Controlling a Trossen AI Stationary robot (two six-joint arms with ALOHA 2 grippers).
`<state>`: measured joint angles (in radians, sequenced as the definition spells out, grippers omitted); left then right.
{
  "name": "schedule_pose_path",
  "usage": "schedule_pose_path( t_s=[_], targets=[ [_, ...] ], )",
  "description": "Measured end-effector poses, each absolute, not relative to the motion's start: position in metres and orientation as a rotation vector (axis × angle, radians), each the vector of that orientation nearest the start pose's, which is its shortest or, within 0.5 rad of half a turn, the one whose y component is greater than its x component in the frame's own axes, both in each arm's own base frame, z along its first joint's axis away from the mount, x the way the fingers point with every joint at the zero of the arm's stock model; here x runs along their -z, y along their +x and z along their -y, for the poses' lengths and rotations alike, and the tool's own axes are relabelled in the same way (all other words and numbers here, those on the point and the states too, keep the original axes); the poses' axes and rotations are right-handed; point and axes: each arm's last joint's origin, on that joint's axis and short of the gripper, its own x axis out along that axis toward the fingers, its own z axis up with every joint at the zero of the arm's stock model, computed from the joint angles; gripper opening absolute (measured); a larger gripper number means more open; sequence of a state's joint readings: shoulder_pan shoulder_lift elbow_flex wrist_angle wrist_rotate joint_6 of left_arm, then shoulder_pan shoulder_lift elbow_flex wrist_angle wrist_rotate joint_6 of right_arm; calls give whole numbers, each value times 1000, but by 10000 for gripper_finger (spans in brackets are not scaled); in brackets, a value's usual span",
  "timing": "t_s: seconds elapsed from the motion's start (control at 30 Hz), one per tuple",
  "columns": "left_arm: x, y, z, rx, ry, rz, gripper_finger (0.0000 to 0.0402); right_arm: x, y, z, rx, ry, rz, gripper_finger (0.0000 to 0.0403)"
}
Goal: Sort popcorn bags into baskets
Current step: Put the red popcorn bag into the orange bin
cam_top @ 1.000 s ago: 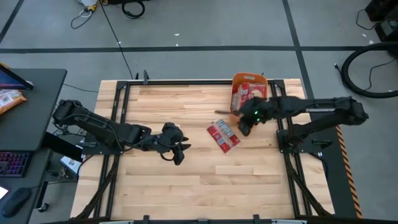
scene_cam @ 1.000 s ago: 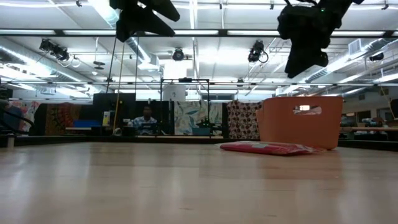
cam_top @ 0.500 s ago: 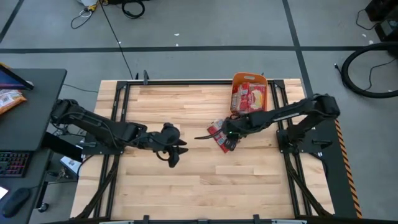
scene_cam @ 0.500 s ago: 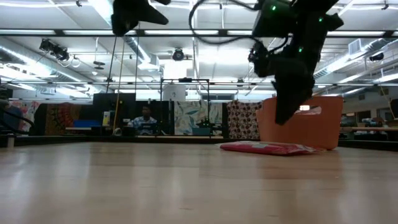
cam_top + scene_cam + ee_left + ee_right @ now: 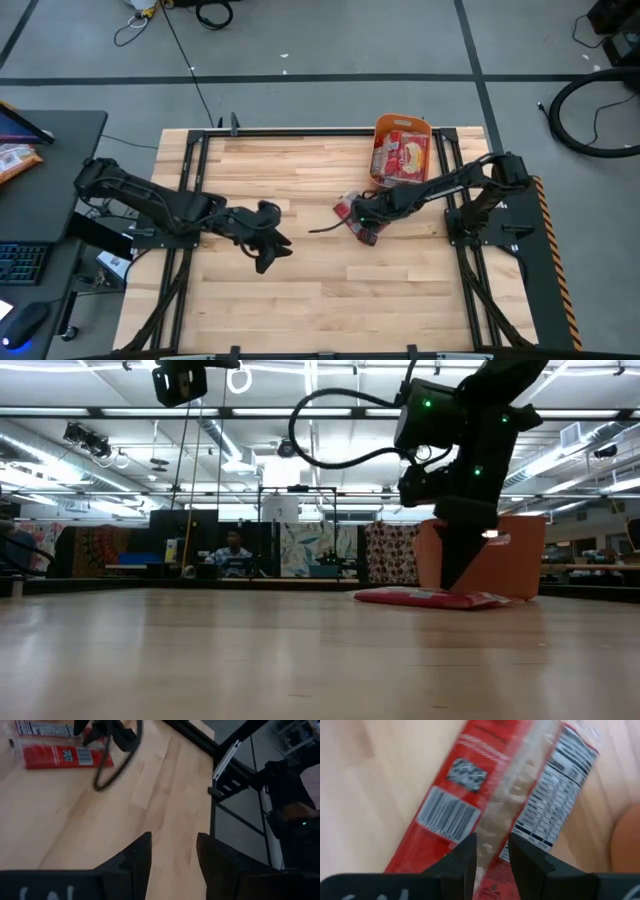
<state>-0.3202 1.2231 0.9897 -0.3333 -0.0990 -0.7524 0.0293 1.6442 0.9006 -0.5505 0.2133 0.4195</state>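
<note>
Two or three red popcorn bags (image 5: 352,208) with white label panels lie flat, side by side, on the wooden table just near-left of the orange basket (image 5: 402,126). The basket stands at the far right and holds more red bags (image 5: 402,156). My right gripper (image 5: 492,856) points steeply down over the bags on the table. It is open, one finger on either side of a pale strip between two red packets (image 5: 445,795). In the low view its fingers reach down to the bags' top (image 5: 430,598). My left gripper (image 5: 172,855) hovers open and empty over the table's left middle (image 5: 265,255). My right gripper comes at the bags on the table from above. Its fingertips (image 5: 452,584) stand at the top face of the packets, and I cannot tell whether they touch it. The bags lie flat on the wood.
Black frame rails (image 5: 455,215) run along the table's left and right sides. A loop of cable (image 5: 322,229) hangs from my right arm just left of the bags. Bare wood (image 5: 330,290) spreads across the middle and near part. A desk with a keyboard (image 5: 20,262) stands beyond the left edge.
My right gripper has come away from above the basket, down and toward the table's left and near side, until it stands over the bags on the table. It has tipped more steeply downward. My left gripper has turned at the wrist and risen a little. The bags have stayed put.
</note>
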Motion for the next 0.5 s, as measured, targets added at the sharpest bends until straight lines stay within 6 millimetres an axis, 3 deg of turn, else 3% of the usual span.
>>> schedule_pose_path(
  t_s=[0.27,0.5],
  targets=[
    [-302,251,79,-5,-609,-602,160,-153,287,-9,244,-85,-1262,116],
    [-302,251,80,-5,-608,-602,160,-155,292,-15,142,-188,-1214,116]
  ],
)
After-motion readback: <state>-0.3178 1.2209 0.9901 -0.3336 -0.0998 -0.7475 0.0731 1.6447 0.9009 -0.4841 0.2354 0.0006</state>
